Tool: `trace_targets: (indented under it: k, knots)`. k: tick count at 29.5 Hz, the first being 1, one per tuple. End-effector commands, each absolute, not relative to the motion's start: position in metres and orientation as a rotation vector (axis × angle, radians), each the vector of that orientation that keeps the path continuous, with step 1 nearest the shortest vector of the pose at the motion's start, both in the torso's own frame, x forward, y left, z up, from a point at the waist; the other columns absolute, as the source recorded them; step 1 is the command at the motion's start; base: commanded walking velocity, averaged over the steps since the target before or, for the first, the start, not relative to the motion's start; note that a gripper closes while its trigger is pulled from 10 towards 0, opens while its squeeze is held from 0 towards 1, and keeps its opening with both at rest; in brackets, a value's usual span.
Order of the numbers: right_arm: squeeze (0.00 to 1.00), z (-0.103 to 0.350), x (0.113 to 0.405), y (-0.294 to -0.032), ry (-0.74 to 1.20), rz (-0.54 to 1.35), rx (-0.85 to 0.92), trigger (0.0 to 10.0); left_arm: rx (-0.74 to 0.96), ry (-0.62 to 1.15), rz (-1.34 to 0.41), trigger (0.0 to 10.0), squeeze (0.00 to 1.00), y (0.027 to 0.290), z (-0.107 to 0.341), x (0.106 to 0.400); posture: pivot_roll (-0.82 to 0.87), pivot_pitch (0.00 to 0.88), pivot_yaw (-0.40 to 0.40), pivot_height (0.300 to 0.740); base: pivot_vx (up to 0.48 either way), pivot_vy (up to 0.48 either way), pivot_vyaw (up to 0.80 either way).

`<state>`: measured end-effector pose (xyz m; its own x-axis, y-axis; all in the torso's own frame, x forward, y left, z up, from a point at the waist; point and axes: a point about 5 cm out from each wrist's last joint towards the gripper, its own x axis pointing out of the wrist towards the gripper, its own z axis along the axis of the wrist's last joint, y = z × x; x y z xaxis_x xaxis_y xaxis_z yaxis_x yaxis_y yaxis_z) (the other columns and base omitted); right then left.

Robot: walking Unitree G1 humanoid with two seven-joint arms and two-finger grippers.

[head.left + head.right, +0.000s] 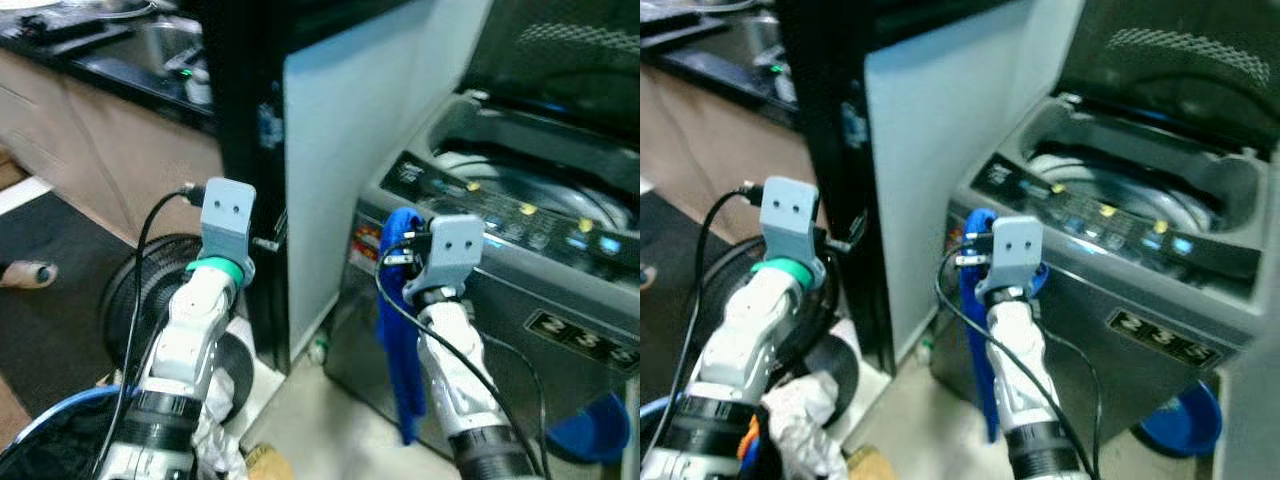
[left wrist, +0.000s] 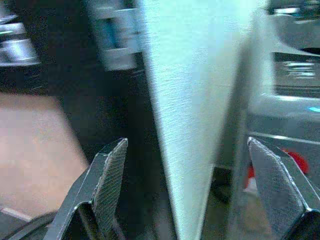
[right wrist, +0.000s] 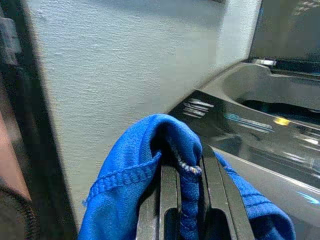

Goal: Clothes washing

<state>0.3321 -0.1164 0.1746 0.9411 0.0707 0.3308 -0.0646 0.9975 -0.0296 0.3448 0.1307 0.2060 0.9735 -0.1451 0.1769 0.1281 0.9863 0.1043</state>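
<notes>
A blue cloth hangs from my right gripper, which is shut on its bunched top edge just before the front left corner of the grey top-loading washing machine. The cloth drapes over both black fingers and trails down the machine's front. The washer's lid stands up and its steel drum shows behind the control panel. My left gripper is open and holds nothing, raised left of a white panel.
A black fan stands on the floor behind my left arm. A dark counter with a sink runs at the back left. A blue basin sits low beside the washer. Crumpled white fabric lies near my left arm's base.
</notes>
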Motion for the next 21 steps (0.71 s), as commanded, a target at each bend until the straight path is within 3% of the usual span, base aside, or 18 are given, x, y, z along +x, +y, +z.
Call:
trace_targets:
  k: [1, 21]
  knots:
    - [0.00, 0.194, 0.334, -0.116, -0.406, 0.066, -0.005, 10.0, 0.077, -0.227, -0.153, 10.0, 0.00, 0.130, 0.221, 0.345, 0.07, 0.000, 0.065, 0.740, 0.000, 0.000, -0.80]
    - [0.00, 0.209, 0.334, -0.112, -0.450, 0.074, 0.016, 10.0, 0.066, -0.302, -0.176, 10.0, 0.00, 0.127, 0.247, 0.346, 0.08, 0.000, 0.071, 0.740, 0.000, 0.000, -0.80]
